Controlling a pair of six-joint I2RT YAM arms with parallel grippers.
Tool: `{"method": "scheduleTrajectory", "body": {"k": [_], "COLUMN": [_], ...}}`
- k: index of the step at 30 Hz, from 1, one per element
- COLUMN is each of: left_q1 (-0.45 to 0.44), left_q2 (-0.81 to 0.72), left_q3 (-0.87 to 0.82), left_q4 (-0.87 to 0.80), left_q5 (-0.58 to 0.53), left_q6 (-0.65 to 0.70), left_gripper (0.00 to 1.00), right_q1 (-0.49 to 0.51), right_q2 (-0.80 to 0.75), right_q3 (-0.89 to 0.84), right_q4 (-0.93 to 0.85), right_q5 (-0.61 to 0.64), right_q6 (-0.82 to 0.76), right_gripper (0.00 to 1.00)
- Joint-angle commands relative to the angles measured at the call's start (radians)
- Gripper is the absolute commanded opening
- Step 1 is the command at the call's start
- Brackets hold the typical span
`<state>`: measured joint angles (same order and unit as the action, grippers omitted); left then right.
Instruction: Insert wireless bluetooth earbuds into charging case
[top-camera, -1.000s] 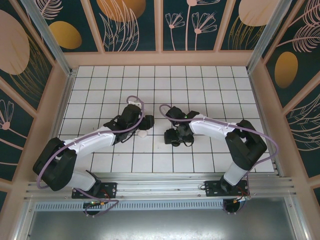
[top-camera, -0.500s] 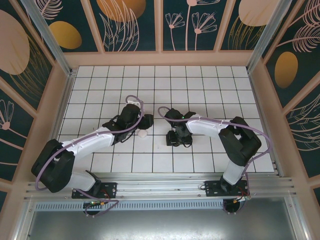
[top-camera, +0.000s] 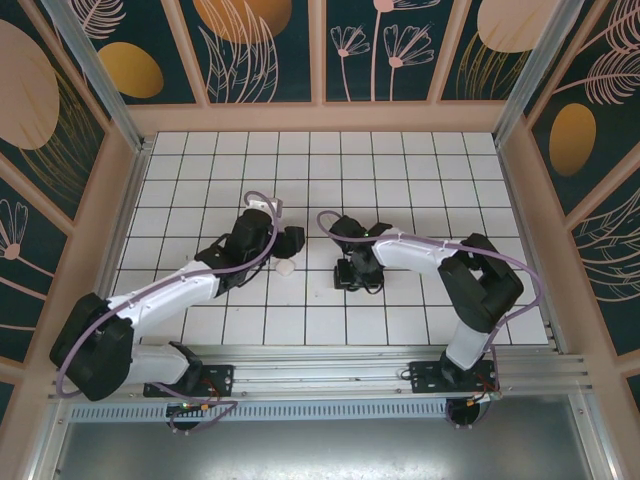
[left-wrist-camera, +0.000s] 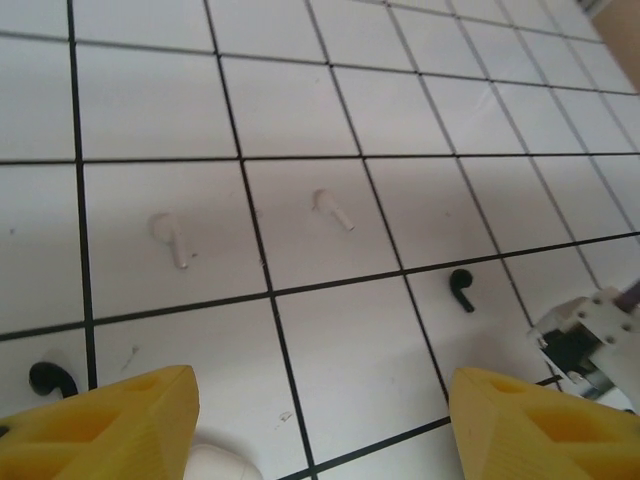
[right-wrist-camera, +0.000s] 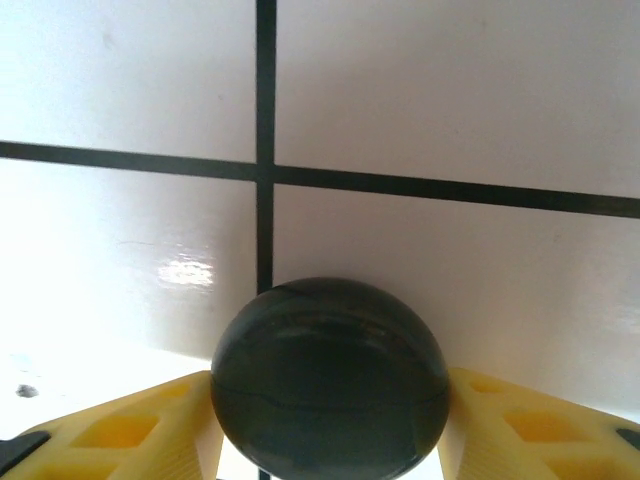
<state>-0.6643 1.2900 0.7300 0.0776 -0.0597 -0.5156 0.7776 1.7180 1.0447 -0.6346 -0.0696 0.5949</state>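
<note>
Left gripper (left-wrist-camera: 322, 388): yellow fingers stand wide apart with bare tile between them, nothing held. It hangs over the white tiled floor (left-wrist-camera: 330, 90). All four earbuds lie loose on the tiles ahead of it, none in a case. White earbud A (left-wrist-camera: 168, 236) and white earbud B (left-wrist-camera: 330, 207) sit in neighbouring tiles; both are pale against the white and hard to pick out. Black earbud C (left-wrist-camera: 461, 289) lies nearer the right finger. Black earbud D (left-wrist-camera: 50, 378) lies just above the left finger, its lower end hidden behind it. A white case (left-wrist-camera: 222, 464) shows as a rounded sliver at the bottom edge, the rest cut off; cannot tell if the lid is up. A white-and-black hardware piece (left-wrist-camera: 590, 340) is clipped by the right frame edge and not identifiable. Right gripper (right-wrist-camera: 328, 378): the fingers press both flanks of a black case (right-wrist-camera: 325, 330), clamped on it. The case's underside is out of frame, so its seam and lid state are unreadable. From above, both cases sit mid-floor, well apart, and the black one is largely covered by the gripper.
</note>
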Motion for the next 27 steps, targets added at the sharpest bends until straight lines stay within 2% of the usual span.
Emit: {"method": "scheduleTrajectory", "body": {"k": [1,5,9,13,16,27], "left_q1": [-0.007,-0.007,-0.011,-0.041,-0.054,-0.083], "left_q2": [-0.075,-0.145,-0.137,-0.126,-0.102,0.071], "left_q3": [-0.033,-0.085,-0.054,-0.062,-0.079,-0.057], "left_q4": [0.076,0.218,0.248,0.338,0.432,0.701], "left_q5": [0.061,0.166,0.248,0.274,0.295,0.316], "left_q6": [0.070,0.090,0.123,0.144,0.137,0.063], "left_gripper": [0.67,0.69,0.69,0.68,0.64,0.59], "right_q1": [-0.019,-0.061,-0.118,-0.158,-0.173,-0.183], "right_q2": [-0.098,-0.186,-0.257,-0.322,-0.354,-0.383], "right_q3": [0.079,0.129,0.168,0.196,0.198,0.182], "right_q4": [0.002,0.034,0.068,0.121,0.158,0.256], "right_q5": [0.009,-0.020,-0.069,-0.131,-0.167,-0.290], "right_q6": [0.063,0.109,0.142,0.184,0.215,0.305], "right_gripper": [0.56,0.56,0.56,0.56,0.56,0.56]}}
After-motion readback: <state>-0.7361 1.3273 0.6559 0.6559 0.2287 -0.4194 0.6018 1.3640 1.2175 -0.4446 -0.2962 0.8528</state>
